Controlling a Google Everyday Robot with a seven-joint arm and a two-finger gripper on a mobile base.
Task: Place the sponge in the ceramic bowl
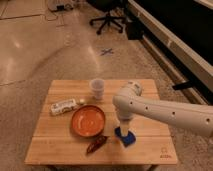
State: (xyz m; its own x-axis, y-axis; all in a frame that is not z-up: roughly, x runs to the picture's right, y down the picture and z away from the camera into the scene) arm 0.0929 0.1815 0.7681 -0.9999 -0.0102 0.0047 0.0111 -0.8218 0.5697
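Blue and soft-edged, the sponge [129,139] lies on the wooden table [55,145], towards the front edge and right of centre. My gripper [122,131] is directly above it, pointing straight down, with its tip at the sponge's near-left part in this view, either touching it or somewhere above it; I cannot tell which. Nor can I tell whether the gripper is wide, narrow or closed on anything, because the wrist hides that part. My white arm [165,112] comes in from the right side of the view and bends at a rounded joint over the table's right half.

The ceramic bowl [88,121], orange-red and glossy, sits just left of the sponge, near it but not touching, and its inside shows bare. A dark-red chili-shaped object [96,145] lies by the bowl's front rim, between the bowl and the table's front edge. A translucent cup [97,88] stands upright behind the bowl. A small white bottle [64,106] lies on its side behind and to the left of the bowl.

Beyond the table, on the shiny floor, there is a blue cross of tape [106,51], and farther back a black office chair [107,20].
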